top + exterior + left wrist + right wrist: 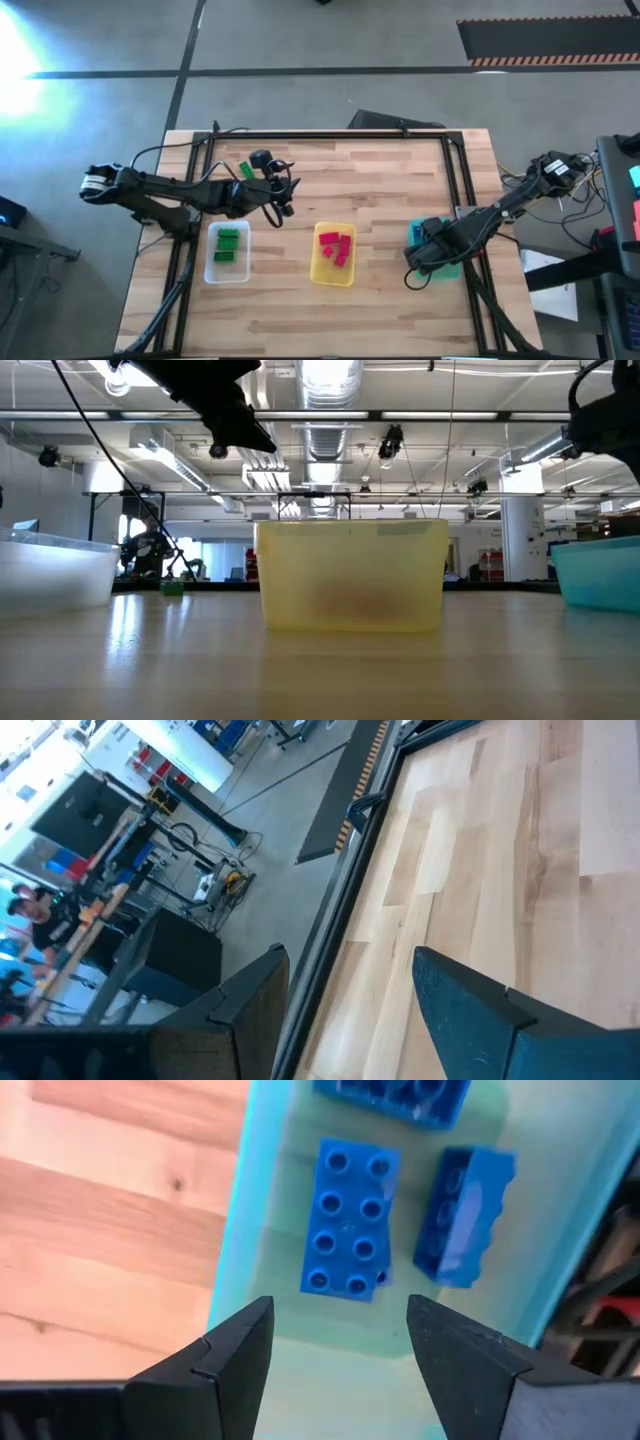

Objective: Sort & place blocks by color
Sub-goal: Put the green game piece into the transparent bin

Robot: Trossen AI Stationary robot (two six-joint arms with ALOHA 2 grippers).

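Wooden table point(380, 190) bears one loose green block point(246, 170); studded, rectangular.

wood table point(380, 190) | clear tray point(227, 275) | yellow tray point(333, 277) | teal tray point(417, 232) | green block point(245, 170)

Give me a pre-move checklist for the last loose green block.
1. One green block left on the table, beside the left gripper: ok.
2. Left jaws open and empty: ok.
3. Clear tray holds only green blocks: ok.
4. Yellow tray holds only red ones: ok.
5. Right gripper open and empty over the teal tray with the blue blocks: ok.
6. Left arm's path to the clear tray free: cannot tell.
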